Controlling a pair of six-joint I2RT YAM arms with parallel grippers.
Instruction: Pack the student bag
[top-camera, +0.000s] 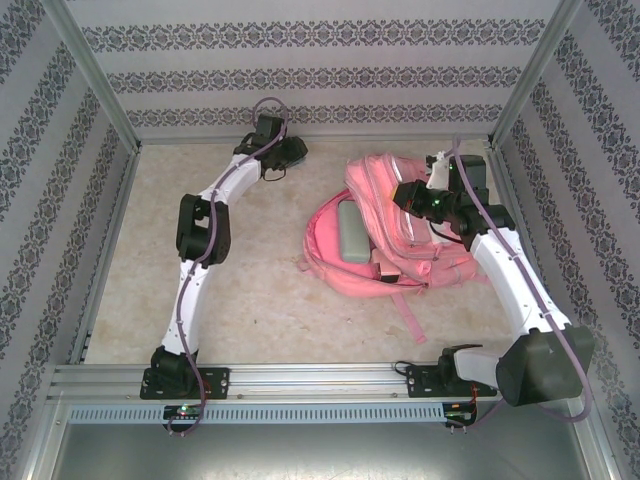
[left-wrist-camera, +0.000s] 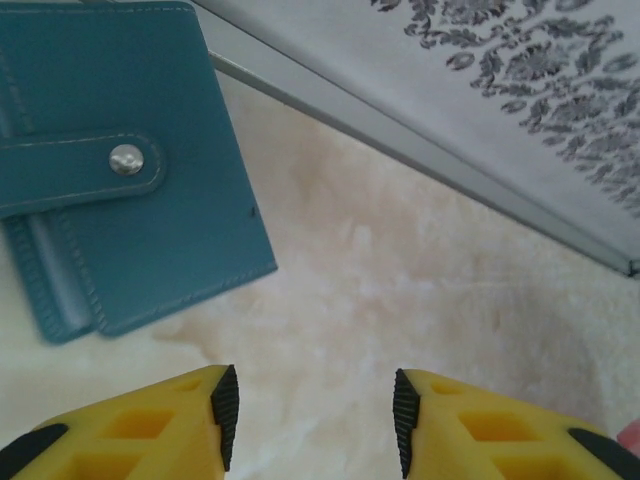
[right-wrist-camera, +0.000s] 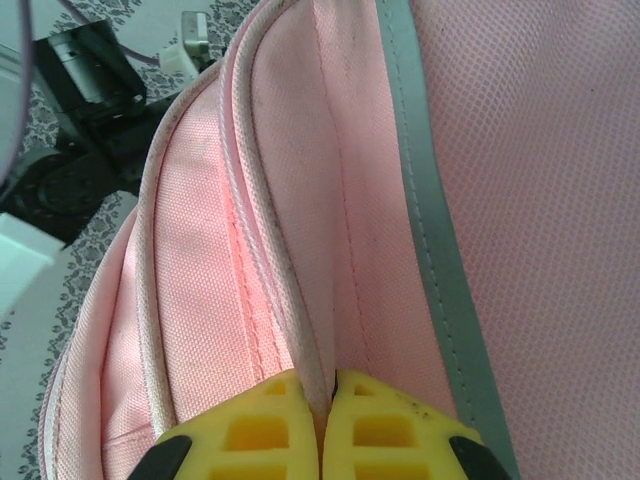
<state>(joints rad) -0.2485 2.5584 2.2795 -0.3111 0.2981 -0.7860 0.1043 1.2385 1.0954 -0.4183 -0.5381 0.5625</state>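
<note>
Marble-look table (top-camera: 250, 290): right gripper (right-wrist-camera: 328, 420) pinched on student bag (right-wrist-camera: 500, 200) fabric, thin fold may slip free; left gripper (left-wrist-camera: 310, 415), jaws apart, empty, risks closing short of teal wallet (left-wrist-camera: 130, 240).

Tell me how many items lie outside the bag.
1: a teal snap wallet on the table by the far wall, just ahead of the left end effector. Others may be hidden behind the student bag.
</note>
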